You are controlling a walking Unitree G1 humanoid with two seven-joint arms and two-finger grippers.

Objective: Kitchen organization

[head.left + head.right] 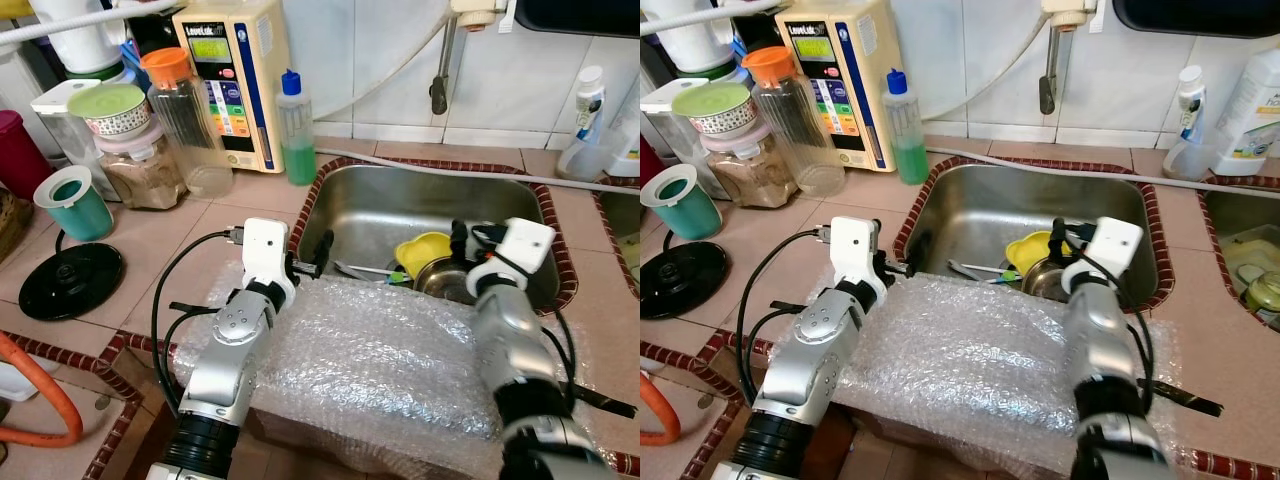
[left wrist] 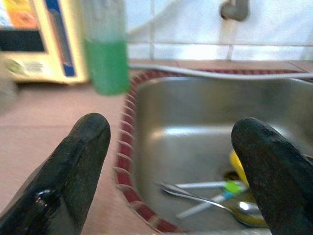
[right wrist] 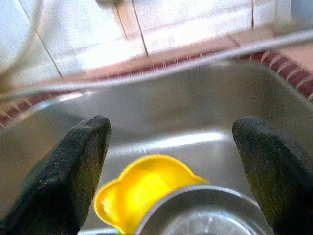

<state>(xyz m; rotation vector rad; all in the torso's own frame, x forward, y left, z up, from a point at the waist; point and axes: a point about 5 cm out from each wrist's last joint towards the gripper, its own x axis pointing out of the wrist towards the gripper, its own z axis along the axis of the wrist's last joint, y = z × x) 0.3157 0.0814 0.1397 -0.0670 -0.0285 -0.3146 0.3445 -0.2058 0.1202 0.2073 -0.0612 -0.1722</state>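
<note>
both grippers hang spread and empty over the sink (image 1: 340, 195): the left gripper (image 2: 171, 166) at its near-left rim, the right gripper (image 3: 171, 166) above the yellow bowl (image 3: 142, 188) and steel pot (image 1: 445, 278) inside. the left wrist view adds spoons (image 2: 205, 196); the head views add bubble wrap (image 1: 390, 360) before the sink.

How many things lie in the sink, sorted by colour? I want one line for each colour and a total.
In the sink:
Yellow: 1, the yellow bowl
Silver metal: 2, the steel bowl and the spoon
White and green: 1, the utensil; it is blurred, so there may be more
Total: 4 at least
</note>
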